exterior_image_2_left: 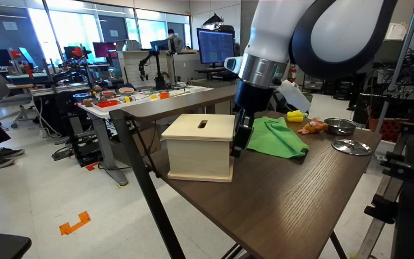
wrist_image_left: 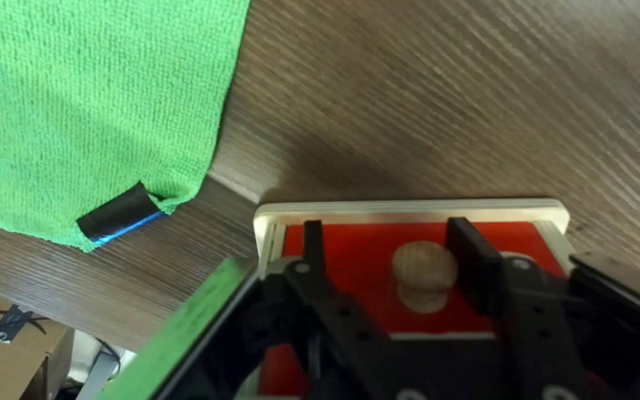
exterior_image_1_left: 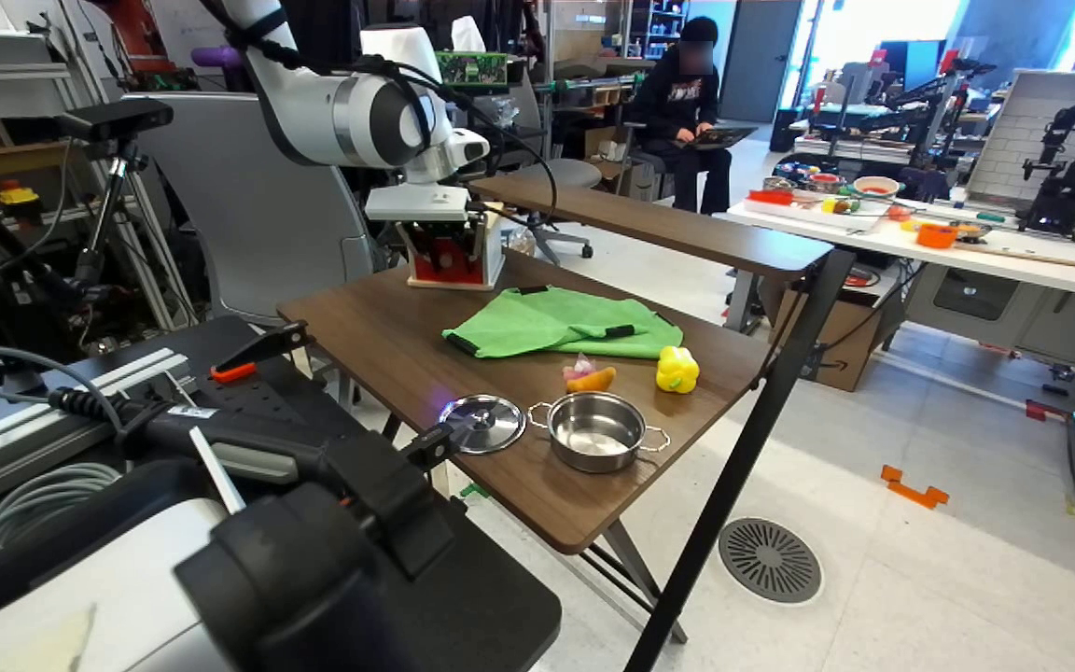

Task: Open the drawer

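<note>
The drawer (wrist_image_left: 356, 250) with the red front is sitting inside a small pale wooden box (exterior_image_2_left: 198, 158), and in the wrist view its round wooden knob (wrist_image_left: 423, 264) is showing. I am holding my gripper (wrist_image_left: 385, 236) spread in front of it: my two fingers (wrist_image_left: 313, 244) are standing apart, and the knob is appearing between them, nearer to the finger on the right of that view. Whether this finger is touching the wood, I cannot tell. The box is standing upright on a brown table (exterior_image_2_left: 282, 208), and in an exterior view its flat top (exterior_image_2_left: 217, 129), with one slot cut in it, is facing up. My white arm (exterior_image_2_left: 273, 34) is hanging over the table. Near the box, a green cloth (exterior_image_1_left: 556, 322) is lying with a few folds, and black tape (wrist_image_left: 120, 215) is covering small parts of its edges. Past the cloth, a yellow pepper (exterior_image_1_left: 677, 371) and an orange and pink toy (exterior_image_2_left: 313, 126) are resting in both exterior views. Next to the toy, an open metal pot (exterior_image_1_left: 593, 464) is standing, and a round metal lid (exterior_image_1_left: 483, 427) is lying just beside this pot. Above one side of the table, a raised brown shelf (exterior_image_1_left: 668, 226) is running. Farther away, a person (exterior_image_1_left: 679, 93) in dark clothes is sitting, and a white table (exterior_image_1_left: 883, 239) is bearing many small things.
</note>
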Controlling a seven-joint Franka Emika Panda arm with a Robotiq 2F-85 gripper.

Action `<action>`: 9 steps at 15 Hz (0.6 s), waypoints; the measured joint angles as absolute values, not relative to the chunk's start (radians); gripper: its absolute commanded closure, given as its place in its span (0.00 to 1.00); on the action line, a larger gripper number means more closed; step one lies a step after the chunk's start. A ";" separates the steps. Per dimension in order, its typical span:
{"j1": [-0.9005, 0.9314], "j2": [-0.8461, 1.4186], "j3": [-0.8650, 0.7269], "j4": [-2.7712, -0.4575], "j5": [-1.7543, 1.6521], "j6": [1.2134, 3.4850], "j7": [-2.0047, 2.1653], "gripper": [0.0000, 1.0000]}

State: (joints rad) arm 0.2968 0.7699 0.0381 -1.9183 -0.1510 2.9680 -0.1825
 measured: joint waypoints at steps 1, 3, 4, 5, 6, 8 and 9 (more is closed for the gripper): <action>0.297 0.770 0.039 -1.919 -0.151 2.968 -0.183 0.79; 0.304 0.770 0.040 -1.921 -0.151 2.966 -0.183 0.93; 0.308 0.770 0.041 -1.922 -0.151 2.966 -0.183 0.97; 0.311 0.770 0.040 -1.923 -0.151 2.966 -0.183 0.94; 0.311 0.770 0.039 -1.923 -0.151 2.966 -0.183 0.94; 0.312 0.770 0.038 -1.924 -0.152 2.966 -0.183 0.94; 0.311 0.770 0.038 -1.924 -0.152 2.966 -0.183 0.94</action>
